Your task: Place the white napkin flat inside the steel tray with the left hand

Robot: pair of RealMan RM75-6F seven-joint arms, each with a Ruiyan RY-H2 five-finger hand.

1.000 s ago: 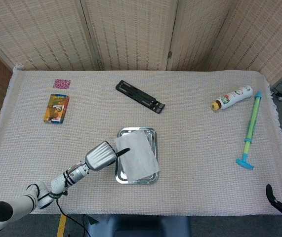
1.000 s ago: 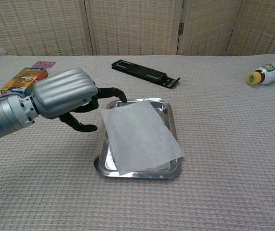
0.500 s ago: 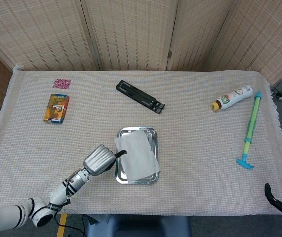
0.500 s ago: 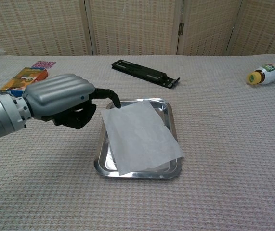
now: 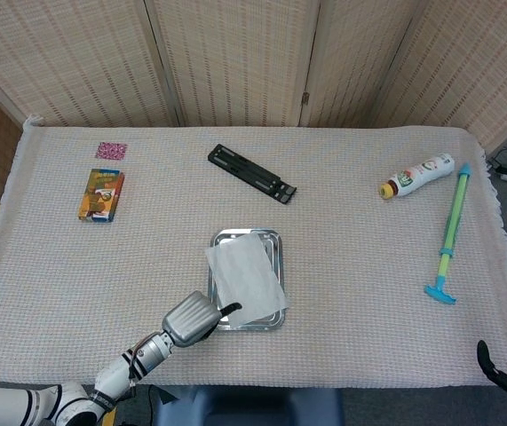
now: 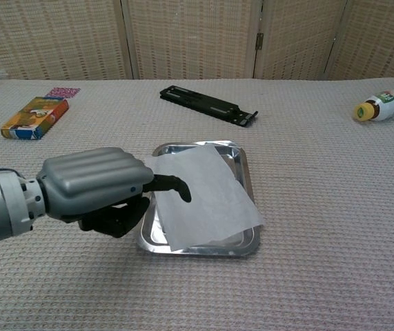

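The white napkin (image 5: pixel 246 277) (image 6: pixel 203 193) lies spread over the steel tray (image 5: pixel 276 240) (image 6: pixel 242 163). Its left edge and its near right corner hang over the rim. My left hand (image 5: pixel 195 318) (image 6: pixel 100 189) hovers at the tray's near left corner, silver back up. Most fingers are curled under, and one dark finger (image 6: pixel 172 185) reaches out over the napkin's left edge. I see nothing held in it. Of my right hand (image 5: pixel 500 366), only dark fingers show at the bottom right edge of the head view, off the table.
A black flat bracket (image 5: pixel 251 174) lies behind the tray. An orange box (image 5: pixel 101 194) and a small pink patterned square (image 5: pixel 111 150) sit far left. At the right lie a white bottle (image 5: pixel 417 176) and a green-blue stick tool (image 5: pixel 449 235).
My left hand has drawn back along the tray's left side toward the near table edge, its fingers curling in. The napkin has stayed on the tray.
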